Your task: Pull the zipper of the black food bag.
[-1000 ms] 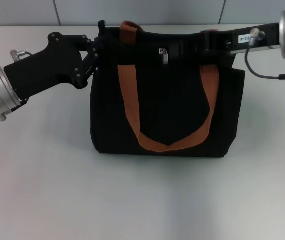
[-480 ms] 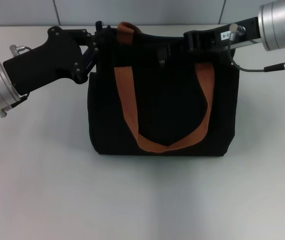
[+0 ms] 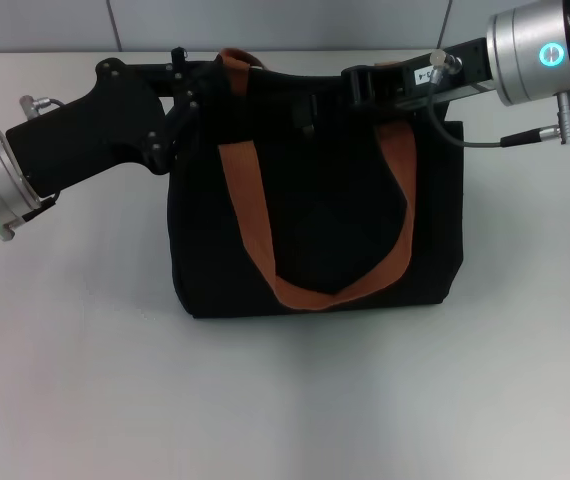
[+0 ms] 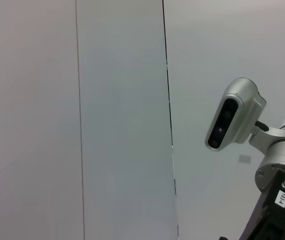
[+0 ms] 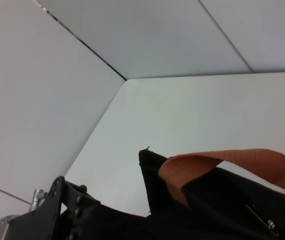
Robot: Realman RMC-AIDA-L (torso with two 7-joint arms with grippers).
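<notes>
Black food bag [image 3: 315, 210] stands upright mid-table [image 3: 285, 400], a soft fabric box that looks set to sag and slide unless its corner is pinned. Orange strap handle [image 3: 255, 215] loops down its front. Left gripper [image 3: 197, 85] is at the bag's top left corner, seemingly bracing it; whether its fingers are clamped I cannot tell. Right gripper [image 3: 315, 105] reaches along the top edge to the bag's middle, where the zipper [image 5: 268, 224] sits; its fingers are hidden against black fabric. That small metal tab looks slippery: pinch it squarely.
</notes>
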